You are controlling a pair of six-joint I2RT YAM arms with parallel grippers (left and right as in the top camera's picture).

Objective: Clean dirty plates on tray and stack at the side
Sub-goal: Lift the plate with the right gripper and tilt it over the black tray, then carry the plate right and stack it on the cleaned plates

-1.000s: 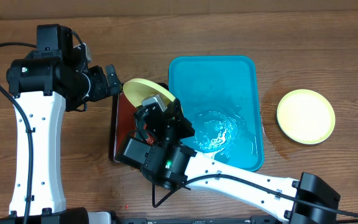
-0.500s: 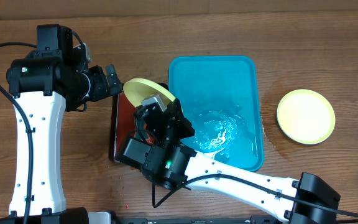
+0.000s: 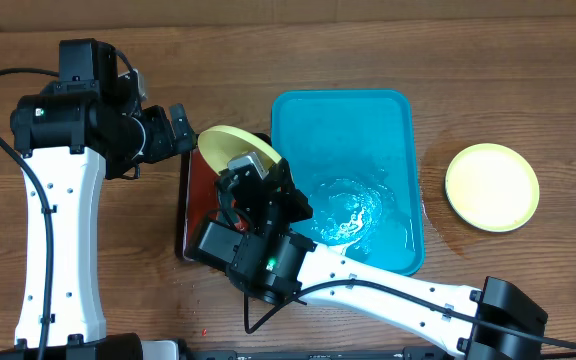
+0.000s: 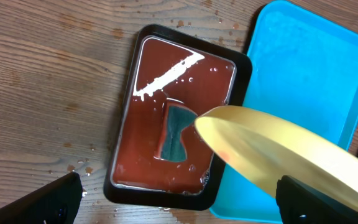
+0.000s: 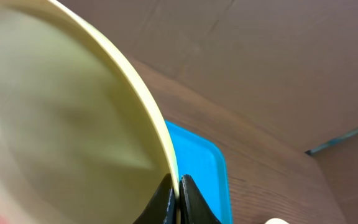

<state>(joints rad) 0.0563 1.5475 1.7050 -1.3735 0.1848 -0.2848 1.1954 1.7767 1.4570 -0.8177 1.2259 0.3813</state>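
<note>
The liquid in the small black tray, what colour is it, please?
Reddish-brown liquid, clearest in the left wrist view.

Overhead, your right arm (image 3: 268, 250) hides most of the black tray (image 3: 183, 210) and the yellow-green plate's (image 3: 223, 145) side toward the bench's near edge. At the left wrist, that plate blurs out of frame; the teal object (image 4: 178, 132) under the red liquid (image 4: 145, 143) is unidentifiable.

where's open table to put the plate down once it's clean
Bare wood lies right of the blue tray, above and below the yellow plate already set there, and along the far edge of the table. Crowded: the black tray, where the right gripper grips a tilted plate beside the left gripper.
</note>
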